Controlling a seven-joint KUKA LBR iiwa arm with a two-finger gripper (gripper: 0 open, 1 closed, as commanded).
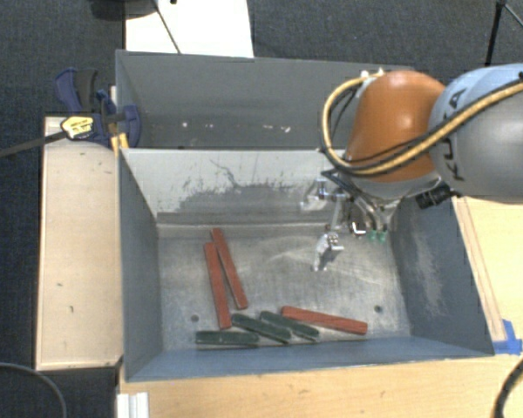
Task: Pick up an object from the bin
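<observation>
A flat red stick (324, 321) lies near the front wall of the bin (436, 268). The gripper (329, 255) hangs behind that stick over bare floor, apart from it. I cannot tell whether it is open or closed. Just left of the stick lie green sticks (261, 327), and behind those are two more red sticks (222, 277).
</observation>
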